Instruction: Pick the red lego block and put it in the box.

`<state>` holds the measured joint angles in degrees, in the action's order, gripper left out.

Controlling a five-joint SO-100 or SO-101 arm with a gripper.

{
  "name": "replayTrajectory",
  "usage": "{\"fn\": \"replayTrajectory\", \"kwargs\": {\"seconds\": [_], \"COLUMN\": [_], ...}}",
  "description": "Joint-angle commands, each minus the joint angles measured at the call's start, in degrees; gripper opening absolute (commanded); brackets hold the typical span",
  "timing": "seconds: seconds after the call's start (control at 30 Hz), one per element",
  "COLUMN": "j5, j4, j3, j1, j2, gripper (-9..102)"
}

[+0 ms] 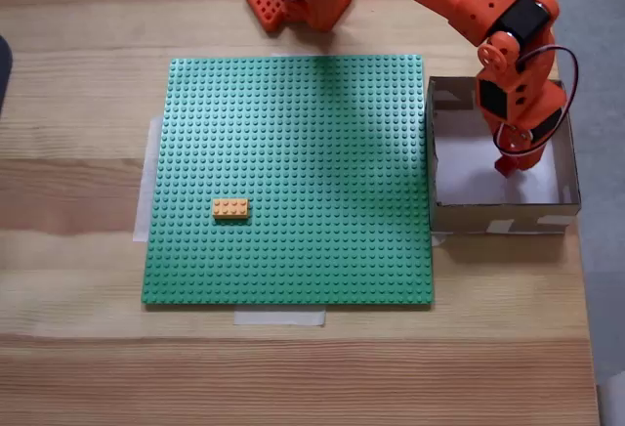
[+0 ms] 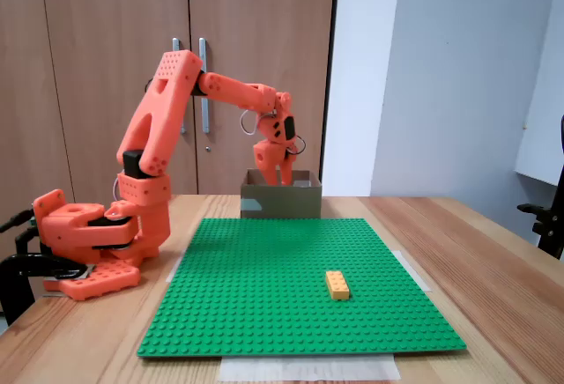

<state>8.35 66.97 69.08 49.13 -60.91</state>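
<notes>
Nearest me, tape strip [image 2: 308, 368], then green baseplate [image 2: 300, 283] w/ yellow brick [image 2: 337, 284] at centre-right. Top-down fixed view shows box [image 1: 562, 148] interior at right; gripper [image 1: 507, 164] dips inside. Arm [image 2: 189, 93] arches over. Can't tell jaw state or see red block.

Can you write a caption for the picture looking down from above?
The orange arm's gripper reaches down into the cardboard box, while a yellow-orange brick sits on the green baseplate.

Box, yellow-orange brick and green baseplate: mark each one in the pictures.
box [image 1: 498, 219]: a fixed view, from above, its near cardboard wall.
yellow-orange brick [image 1: 230, 209]: a fixed view, from above, its studded top.
green baseplate [image 2: 264, 287]: a fixed view, from the side, bare studs.
</notes>
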Motion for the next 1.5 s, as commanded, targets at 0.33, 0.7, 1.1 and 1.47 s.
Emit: {"fn": "replayTrajectory", "kwargs": {"seconds": [0.33, 0.7, 1.1, 1.47], "j5": [2.37, 2.72, -5.80, -12.48], "j4": [-5.27, -12.30, -15.12, -18.11], "j3": [2.99, 16.61, 34.01, 52.38], "j1": [-0.70, -2.46, -16.96, -36.83], "j2": [-1.14, -19.60, -50.63, -76.55], "gripper": [15, 15, 10, 4]}}
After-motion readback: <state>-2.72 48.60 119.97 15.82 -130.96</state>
